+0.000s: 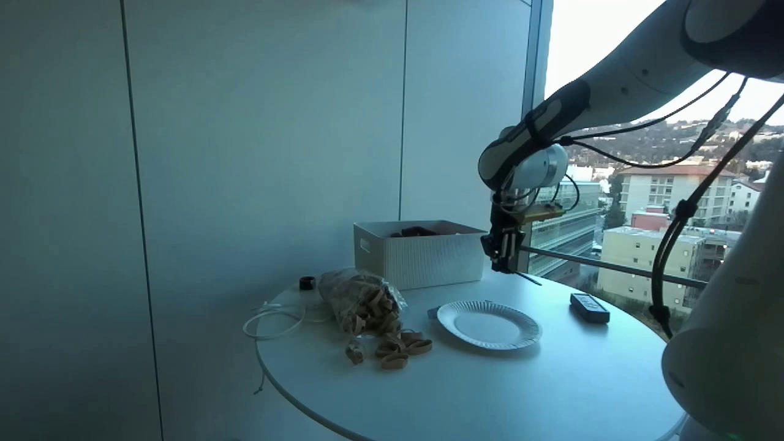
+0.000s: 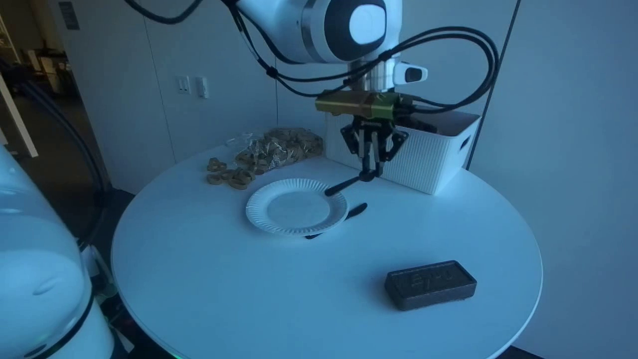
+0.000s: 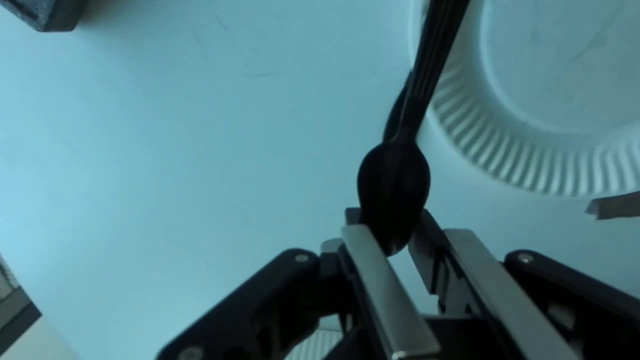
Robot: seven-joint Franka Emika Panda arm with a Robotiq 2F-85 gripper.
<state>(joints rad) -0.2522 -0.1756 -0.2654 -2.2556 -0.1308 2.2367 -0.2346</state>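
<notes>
As I look down through the wrist view, my claw (image 3: 389, 222) is pinching a black spoon (image 3: 412, 115) by its bowl, fingertips set against both sides near the rounded end, with the slim handle slanting away from them. I have the spoon up above the round bench (image 2: 239, 294), next to a white paper plate (image 2: 298, 207); in an exterior view the handle's end overlaps the plate's fluted rim, though I can't judge the height between the two. A dark utensil (image 2: 356, 210) pokes out from under that rim at two places, and at the wrist I also get a grey strip (image 3: 617, 205) just off the plate's edge, too cropped for me to name. Near the claw, a ribbed white box (image 1: 438, 262) stands upright, and I can make out dark items (image 1: 418, 231) inside it. Right beside the box, a clear bag (image 1: 343, 291) lies on its side holding tan loops (image 1: 373, 309), and more of those lie loose at its mouth. Behind the bag I see a small black cylinder (image 1: 307, 283). Well apart from the plate, a dark block (image 2: 431, 286) with raised lettering lies flat on the bench.
</notes>
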